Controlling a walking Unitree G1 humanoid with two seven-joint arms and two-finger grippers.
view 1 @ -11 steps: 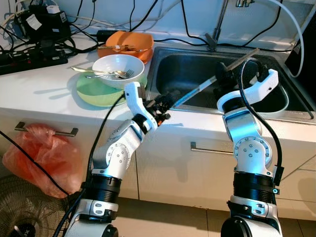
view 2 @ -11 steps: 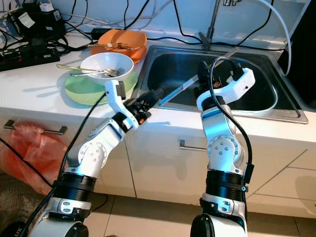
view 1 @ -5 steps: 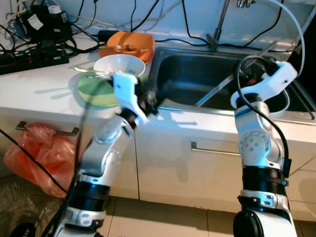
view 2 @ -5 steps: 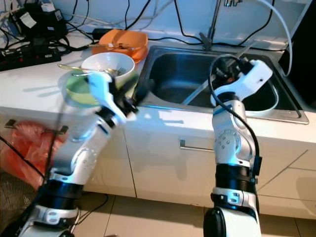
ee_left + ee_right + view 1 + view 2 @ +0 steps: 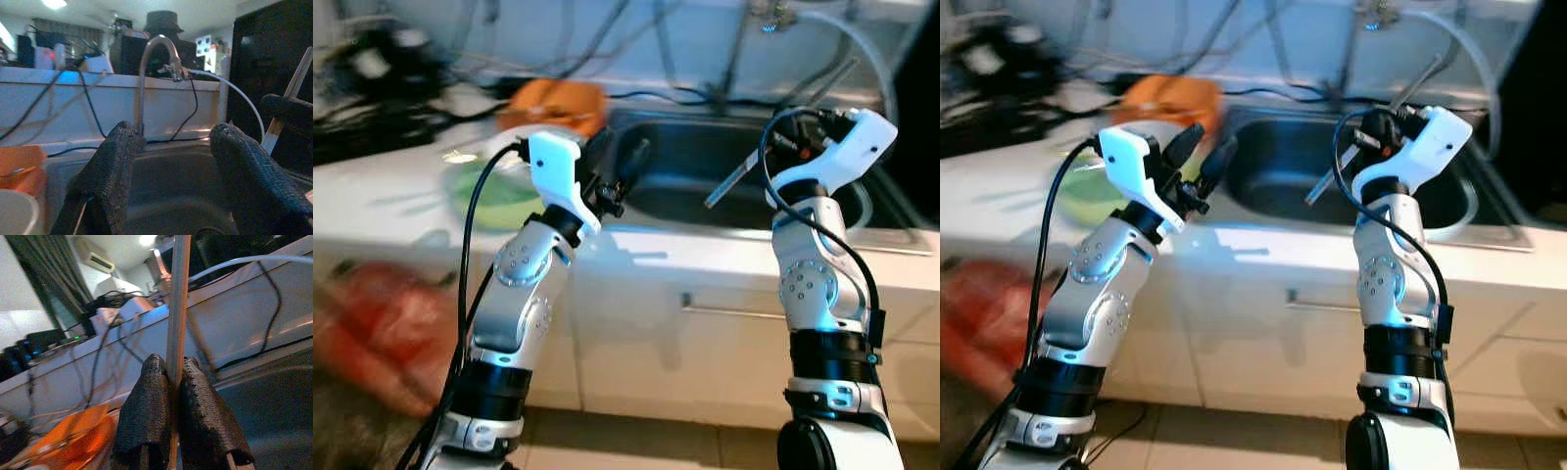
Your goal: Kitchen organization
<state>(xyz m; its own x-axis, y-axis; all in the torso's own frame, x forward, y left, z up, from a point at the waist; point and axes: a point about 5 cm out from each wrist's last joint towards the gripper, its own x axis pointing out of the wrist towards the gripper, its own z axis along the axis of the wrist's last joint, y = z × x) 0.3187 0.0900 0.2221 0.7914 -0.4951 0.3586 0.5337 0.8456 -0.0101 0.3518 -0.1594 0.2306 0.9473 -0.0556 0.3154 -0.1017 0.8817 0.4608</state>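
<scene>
We held a chopstick over the sink.
Our right gripper (image 5: 172, 404) was clamped on the chopstick (image 5: 773, 137), raised above the sink (image 5: 705, 162); our left gripper (image 5: 181, 166) was spread wide and empty over the sink's near-left rim, by the white bowl (image 5: 14, 215) on the tabletop (image 5: 401, 186).

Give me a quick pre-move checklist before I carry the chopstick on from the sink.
1. Right gripper shut on the chopstick: ok.
2. Chopstick lifted above the sink: ok.
3. Left gripper open and holding nothing: ok.
4. Left gripper apart from the chopstick: ok.
5. Faucet and white hose near the chopstick's upper end; clearance: cannot tell.
6. Head views sharp enough to pick a drop spot: not ok, counter blurred.
</scene>
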